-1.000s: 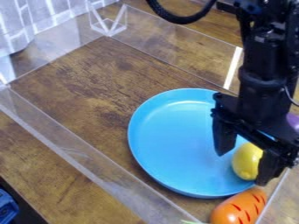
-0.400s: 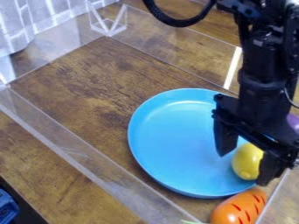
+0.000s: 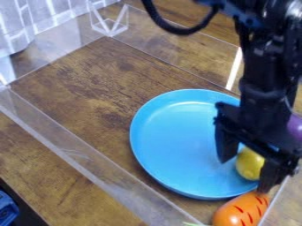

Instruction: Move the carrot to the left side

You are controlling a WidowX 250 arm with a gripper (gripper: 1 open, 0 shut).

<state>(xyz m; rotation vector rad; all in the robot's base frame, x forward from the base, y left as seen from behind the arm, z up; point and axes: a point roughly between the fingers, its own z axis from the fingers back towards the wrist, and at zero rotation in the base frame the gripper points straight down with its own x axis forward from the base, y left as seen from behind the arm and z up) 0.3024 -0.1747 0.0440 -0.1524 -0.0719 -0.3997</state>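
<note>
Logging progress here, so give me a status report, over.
Hand open, low over lemon. Carrot ungrasped, beside blue plate. Lemon sits near carrot, possibly in the way.

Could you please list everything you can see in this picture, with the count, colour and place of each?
Plate: one, blue, on the brown surface, right of centre
Lemon: one, yellow, at the plate's right side, partly behind the gripper
Carrot: one, orange, at the bottom edge, below the plate
Purple item: one, purple, right edge, mostly hidden
Clear panels: several, transparent, around the brown surface
Folded cloth or curtain: one, whitish, top left
Blue object: one, blue, bottom left corner, cut off
Robot arm with gripper: one, black, right side, jaws apart
</note>
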